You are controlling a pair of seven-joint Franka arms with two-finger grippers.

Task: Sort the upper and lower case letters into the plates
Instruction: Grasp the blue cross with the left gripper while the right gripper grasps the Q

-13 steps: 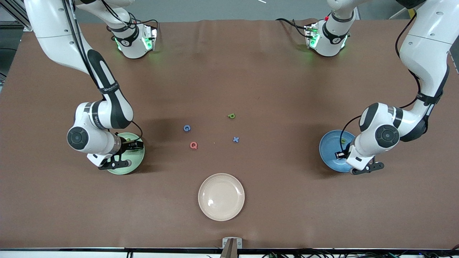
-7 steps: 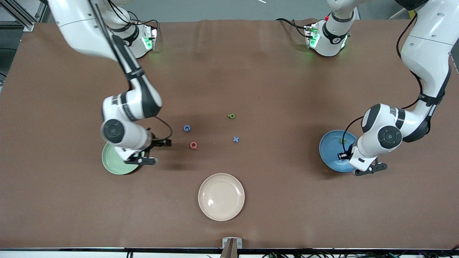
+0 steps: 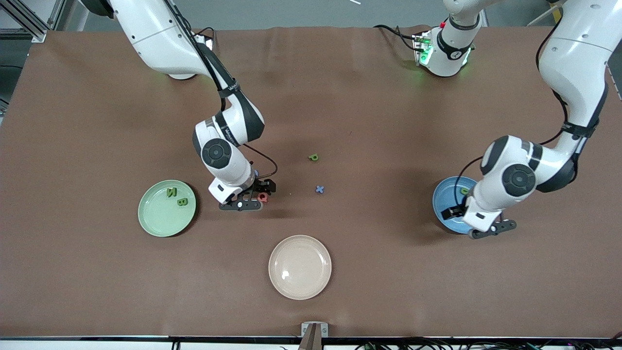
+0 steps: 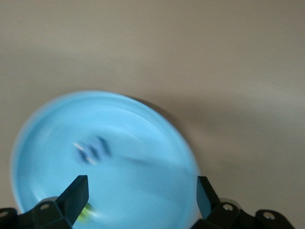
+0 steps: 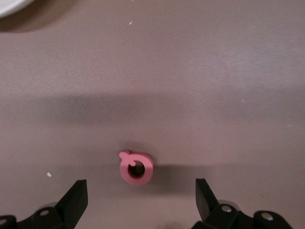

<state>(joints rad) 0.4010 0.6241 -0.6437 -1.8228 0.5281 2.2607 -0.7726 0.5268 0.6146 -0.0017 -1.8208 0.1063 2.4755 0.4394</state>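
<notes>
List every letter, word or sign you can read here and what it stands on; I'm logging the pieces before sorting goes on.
"N" and "B": green letters in the mint green plate.
"Q": red letter on the table, under the open right gripper.
"p": green letter on the table.
"x": blue letter on the table.
Pieces in the blue plate under the open left gripper: too blurred.
Lettering on the right arm's band: too small.

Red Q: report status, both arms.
Right end effector open over red Q, not gripped. Left end effector open over blue plate. Two letters in green plate. Nothing blocking.
</notes>
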